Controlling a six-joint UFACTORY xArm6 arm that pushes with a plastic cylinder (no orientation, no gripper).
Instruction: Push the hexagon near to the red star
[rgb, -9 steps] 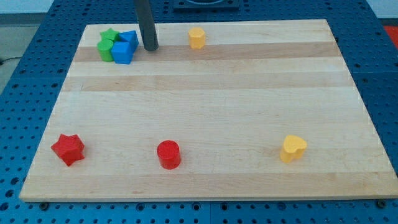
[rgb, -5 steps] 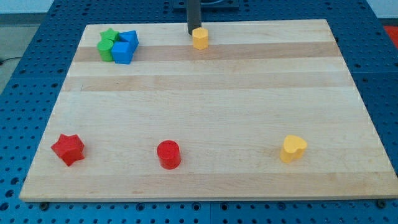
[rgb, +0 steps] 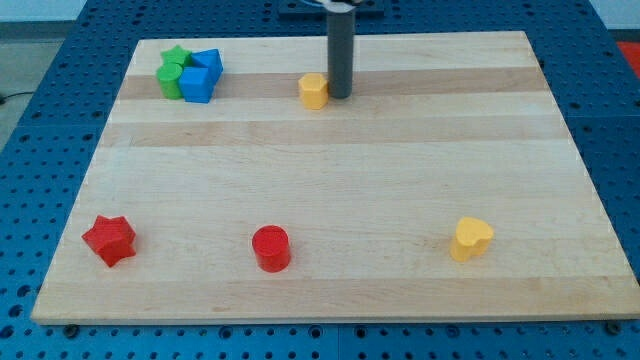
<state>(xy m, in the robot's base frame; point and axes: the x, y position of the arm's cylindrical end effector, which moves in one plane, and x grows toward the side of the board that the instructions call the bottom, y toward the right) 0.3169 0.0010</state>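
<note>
The yellow hexagon sits on the wooden board near the view's top, a little left of centre. My tip rests on the board right beside the hexagon's right side, touching or nearly touching it. The red star lies far off at the view's bottom left.
A cluster of a green star, another green block and two blue blocks sits at the top left. A red cylinder stands at bottom centre-left. A yellow heart lies at bottom right.
My tip moved from the blue blocks rightward behind the hexagon, then to its right side. The hexagon has slid slightly down and to the left.
</note>
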